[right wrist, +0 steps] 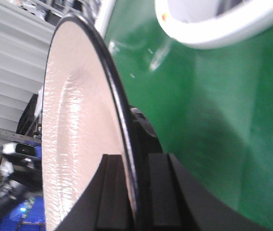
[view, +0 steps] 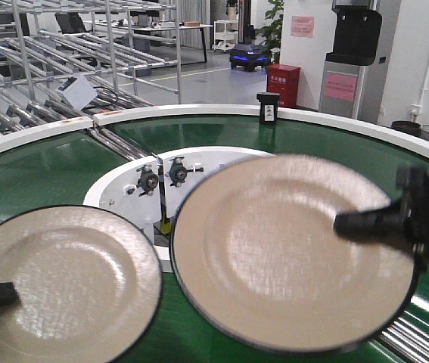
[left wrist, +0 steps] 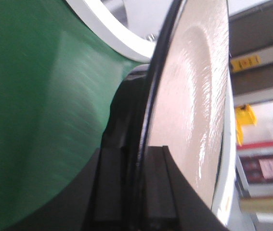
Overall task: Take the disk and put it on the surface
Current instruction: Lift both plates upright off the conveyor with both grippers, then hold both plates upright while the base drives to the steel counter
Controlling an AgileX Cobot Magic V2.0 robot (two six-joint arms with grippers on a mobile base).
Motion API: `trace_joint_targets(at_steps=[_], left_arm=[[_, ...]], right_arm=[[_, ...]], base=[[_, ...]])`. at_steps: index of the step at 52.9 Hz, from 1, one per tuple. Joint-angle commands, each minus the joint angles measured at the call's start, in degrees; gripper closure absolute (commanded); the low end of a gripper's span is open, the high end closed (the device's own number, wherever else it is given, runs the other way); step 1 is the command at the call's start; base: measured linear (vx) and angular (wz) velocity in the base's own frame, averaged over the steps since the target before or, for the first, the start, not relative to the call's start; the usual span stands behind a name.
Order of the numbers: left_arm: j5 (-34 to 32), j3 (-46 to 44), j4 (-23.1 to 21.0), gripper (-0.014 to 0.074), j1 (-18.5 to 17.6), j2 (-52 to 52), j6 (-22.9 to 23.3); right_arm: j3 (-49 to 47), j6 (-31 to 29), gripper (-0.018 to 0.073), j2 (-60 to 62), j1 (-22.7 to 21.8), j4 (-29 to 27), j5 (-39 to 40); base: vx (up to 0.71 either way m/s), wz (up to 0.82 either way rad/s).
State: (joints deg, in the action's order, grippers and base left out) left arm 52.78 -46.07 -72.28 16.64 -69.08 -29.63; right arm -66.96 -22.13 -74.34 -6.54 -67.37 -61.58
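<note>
Disk edge-on in right claw

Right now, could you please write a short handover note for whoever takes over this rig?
Left claw: shut on the rim of the left disk.
Right claw: shut on the rim of the right disk.
Both disks are over the green belt. The right one is blurred and probably lifted.
Done: both disks grabbed.
Left: carry each to the surface, which is out of view, and release.
</note>
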Motion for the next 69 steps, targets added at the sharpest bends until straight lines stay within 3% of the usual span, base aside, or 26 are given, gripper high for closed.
trace_joint_targets(at_steps=[1, 12, 20, 28, 69], left_arm=[[-0.46, -1.93, -7.63, 0.0598, -4.54, 1.53, 1.66], [-6.85, -1.93, -13.50, 0.0598, -17.13, 1.53, 1.66], [-10.97, -1.93, -13.46, 0.0598, -23.45, 1.53, 2.88], [-14.79, -1.93, -13.40, 0.0598, -27.84, 1.53, 3.31], [-15.18, -1.93, -13.35, 0.0596, -28.44, 1.53, 2.65]], right_arm=[[-8.72, 5.78, 0.0568, 0.35, -0.22, -2.60, -1.01], [-18.10, 10.16, 0.0568, -3.58, 7.15, -1.60, 1.77], [-21.94, 12.53, 0.0568, -7.04, 12.00, -1.65, 3.89], [-22.36, 12.45, 0.0568, -8.38, 12.40, -1.72, 4.93], [-22.36, 12.41, 0.0568, -8.38, 12.40, -1.82, 5.22]], base=[[0.00, 0.00], [0.00, 0.00], [0.00, 0.00], [0.00, 0.00], [0.00, 0.00]])
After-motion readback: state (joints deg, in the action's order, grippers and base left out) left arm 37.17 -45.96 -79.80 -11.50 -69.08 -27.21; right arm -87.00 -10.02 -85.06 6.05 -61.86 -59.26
